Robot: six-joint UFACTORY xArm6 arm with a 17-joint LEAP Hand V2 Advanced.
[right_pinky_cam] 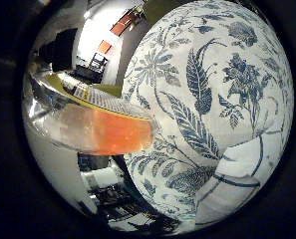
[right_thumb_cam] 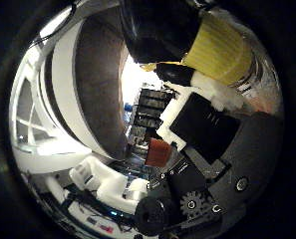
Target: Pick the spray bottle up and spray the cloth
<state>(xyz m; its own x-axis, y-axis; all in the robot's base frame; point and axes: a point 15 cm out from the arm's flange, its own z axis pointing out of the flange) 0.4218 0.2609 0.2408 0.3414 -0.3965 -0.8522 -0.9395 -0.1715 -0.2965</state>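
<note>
The hand [right_thumb_cam: 197, 149] is curled round the spray bottle [right_pinky_cam: 102, 127], held close against the palm; the patterned cloth [right_pinky_cam: 212, 99] sits at its 3 o'clock. Pickup looks done; spraying remains.

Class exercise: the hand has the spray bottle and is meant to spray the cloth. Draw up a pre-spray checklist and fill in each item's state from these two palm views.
1. Clear spray bottle with orange liquid and yellow label close against the palm: ok.
2. White cloth with blue floral print in view beside the bottle: ok.
3. White and black hand curled round the bottle: ok.
4. Nozzle aimed at the cloth: cannot tell.
5. Trigger covered: cannot tell.
</note>
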